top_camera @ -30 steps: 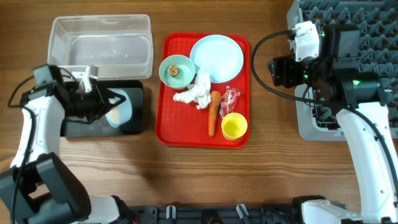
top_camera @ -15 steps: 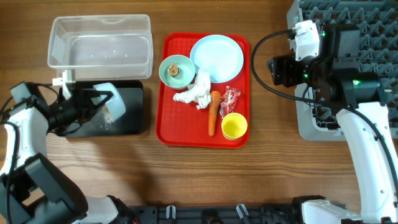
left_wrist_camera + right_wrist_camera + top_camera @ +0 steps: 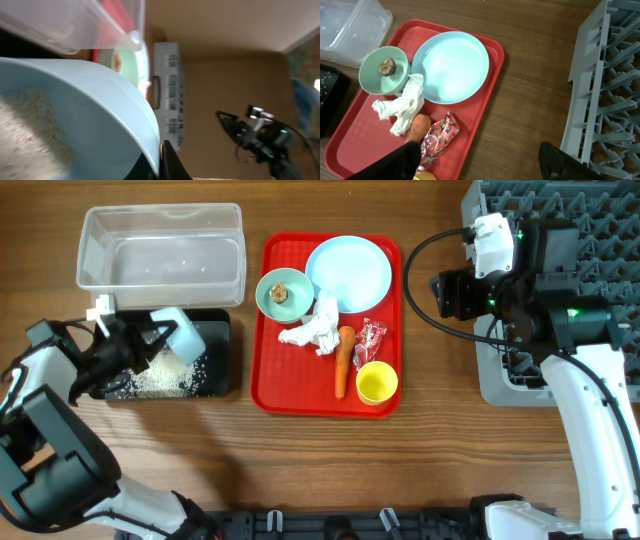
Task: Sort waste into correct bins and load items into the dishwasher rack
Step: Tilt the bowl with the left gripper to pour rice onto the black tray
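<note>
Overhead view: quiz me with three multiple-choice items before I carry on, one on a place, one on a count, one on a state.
1. Where do the white grains lie? A in the clear tub; B in the black tray; C in the dishwasher rack.
2. How many dishes stand on the red tray? A one; B five; C three.
3. The pale-blue bowl in the left end effector is: A tipped on its side over the black tray; B upright; C upside down.
Answers: 1 B, the grains are spread on the tray's black floor. 2 C, the plate, the mint bowl and the yellow cup. 3 A, its mouth faces sideways above the grains.
</note>
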Controlling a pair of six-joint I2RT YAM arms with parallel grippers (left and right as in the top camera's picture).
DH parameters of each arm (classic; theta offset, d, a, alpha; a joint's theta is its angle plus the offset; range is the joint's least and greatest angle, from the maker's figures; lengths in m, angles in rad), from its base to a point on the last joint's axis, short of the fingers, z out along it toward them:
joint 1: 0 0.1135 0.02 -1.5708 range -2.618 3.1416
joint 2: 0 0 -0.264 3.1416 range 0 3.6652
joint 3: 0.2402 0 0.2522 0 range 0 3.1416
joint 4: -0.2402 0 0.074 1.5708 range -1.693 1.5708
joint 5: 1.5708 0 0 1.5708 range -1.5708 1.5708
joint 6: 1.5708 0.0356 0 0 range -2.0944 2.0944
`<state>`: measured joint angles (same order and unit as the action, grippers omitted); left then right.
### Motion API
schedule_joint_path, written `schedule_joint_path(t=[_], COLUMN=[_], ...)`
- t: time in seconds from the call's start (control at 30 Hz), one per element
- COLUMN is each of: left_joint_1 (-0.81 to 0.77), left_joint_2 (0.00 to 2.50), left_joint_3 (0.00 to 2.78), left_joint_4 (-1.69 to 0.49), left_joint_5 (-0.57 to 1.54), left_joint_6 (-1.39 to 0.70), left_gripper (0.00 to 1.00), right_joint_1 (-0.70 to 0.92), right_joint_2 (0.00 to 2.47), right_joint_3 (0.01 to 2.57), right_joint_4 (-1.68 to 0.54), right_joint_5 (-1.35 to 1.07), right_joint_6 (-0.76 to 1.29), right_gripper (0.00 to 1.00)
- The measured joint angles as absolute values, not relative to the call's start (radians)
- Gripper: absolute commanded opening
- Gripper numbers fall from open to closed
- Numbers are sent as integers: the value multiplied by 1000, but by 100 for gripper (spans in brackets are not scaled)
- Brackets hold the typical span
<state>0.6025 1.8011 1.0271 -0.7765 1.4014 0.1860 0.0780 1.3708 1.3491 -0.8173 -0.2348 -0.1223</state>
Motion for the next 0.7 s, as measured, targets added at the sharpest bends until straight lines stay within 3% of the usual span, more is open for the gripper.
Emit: schedule_joint_path(t=[0.7], left_joint_1=[603], left_joint_2=[1802], left_joint_3=[1027], left_joint_4=[-861], left_joint_5=[1544], left_joint_6=[196], left_gripper=[4], right_joint_1=[78], right_joint_2=[1371], right_joint_3=[1349], right_joint_4=[-821], right_joint_5=[-235], right_joint_6=[-122], right_gripper=[79])
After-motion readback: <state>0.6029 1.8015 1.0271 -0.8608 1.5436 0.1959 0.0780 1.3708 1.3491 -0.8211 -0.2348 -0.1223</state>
